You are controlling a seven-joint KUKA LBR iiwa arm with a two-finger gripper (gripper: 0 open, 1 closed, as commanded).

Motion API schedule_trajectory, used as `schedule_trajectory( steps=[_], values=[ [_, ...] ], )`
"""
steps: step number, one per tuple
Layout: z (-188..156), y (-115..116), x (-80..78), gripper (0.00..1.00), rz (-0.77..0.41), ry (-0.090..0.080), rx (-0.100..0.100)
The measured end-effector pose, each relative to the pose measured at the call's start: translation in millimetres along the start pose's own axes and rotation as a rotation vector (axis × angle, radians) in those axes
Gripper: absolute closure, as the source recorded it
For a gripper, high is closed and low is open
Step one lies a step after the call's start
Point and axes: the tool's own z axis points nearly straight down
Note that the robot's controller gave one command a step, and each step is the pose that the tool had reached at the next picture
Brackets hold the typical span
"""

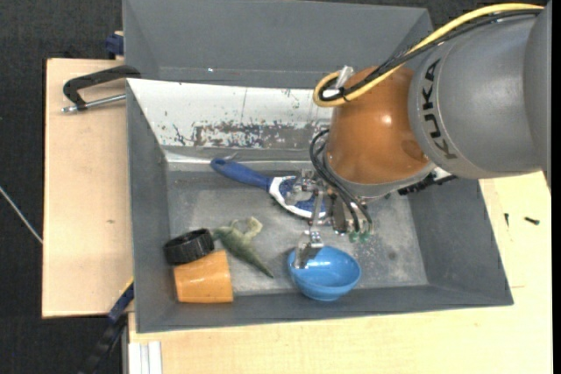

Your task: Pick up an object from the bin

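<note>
The gripper (316, 243) hangs low over the bin's (145, 188) floor, right at the back-left rim of a blue bowl (326, 272). The bowl sits mouth-up near the middle of the front wall, just beside that edge. Whether the claw is open or closed can't be told from here; its tip is bunched against the bowl's rim under the orange wrist cover (372, 136).

Just behind the gripper lies a blue-and-white handled tool (259, 179), its handle slanting toward the back left. To the left lies a limp green toy (241, 243). Beyond it an orange cup (203, 278) is tucked toward the front-left corner, with a black ring (188, 247) touching its top.

Open room: bare floor right of the bowl out to the right wall, and more along the left wall behind the ring.
</note>
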Motion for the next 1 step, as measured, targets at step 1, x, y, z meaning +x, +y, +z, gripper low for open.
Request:
schedule_trajectory(
  steps=[1],
  values=[
    [47.2, -28.0, -17.3, 0.00, -0.246, 0.003, 0.002]
  ],
)
